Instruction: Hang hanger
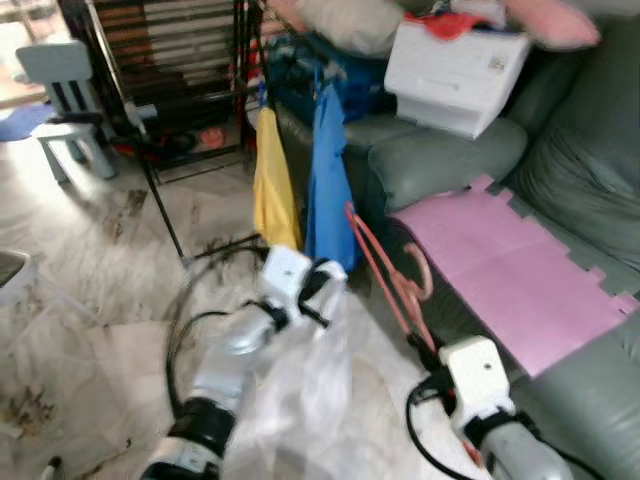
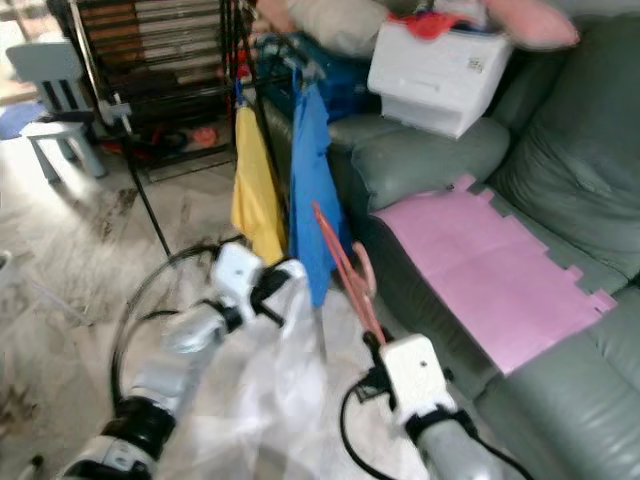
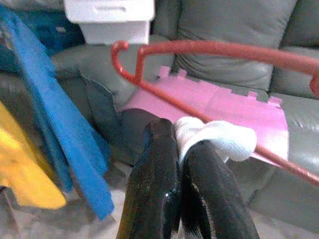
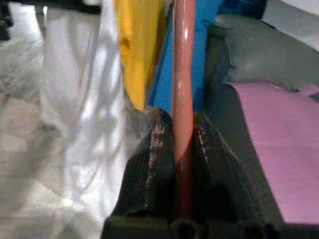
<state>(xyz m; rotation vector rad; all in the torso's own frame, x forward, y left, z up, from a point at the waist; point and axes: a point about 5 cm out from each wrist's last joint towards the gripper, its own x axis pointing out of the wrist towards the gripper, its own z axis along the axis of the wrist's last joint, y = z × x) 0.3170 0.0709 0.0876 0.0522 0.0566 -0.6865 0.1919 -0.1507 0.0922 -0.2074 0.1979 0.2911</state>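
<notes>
The right gripper (image 4: pixel 183 149) is clenched on the red hanger (image 1: pixel 385 275); in the right wrist view I see its two black fingers (image 4: pixel 149 169) pressing one straight bar of the hanger between them. The left gripper (image 3: pixel 182 164) is clenched too, and it pinches a fold of white cloth (image 3: pixel 219 139) at the tips. This cloth belongs to a thin white garment (image 1: pixel 300 390) that hangs down from the left gripper, in front of my body and over the floor (image 1: pixel 110 270).

The hanger stands up from the right gripper, tilted toward the rack, and its hook (image 3: pixel 122 59) is partway along it, free in the air. It is not yet on any rail. Beyond it, a yellow cloth (image 1: pixel 272 185) and a blue cloth (image 1: pixel 328 180) hang from a black drying rack (image 1: pixel 160 190). To the right is a grey sofa (image 1: pixel 560 170) with a pink foam mat (image 1: pixel 510 270) on the seat and a white box (image 1: pixel 455 65) on the arm.

I judge the hanger to be light and stiff, but smooth, so it can turn between the fingers if I hold it on one bar only. A hold near the neck, under the hook, seems better to steer the hook. The garment is soft and slippery, and it may slide off when I lift.
</notes>
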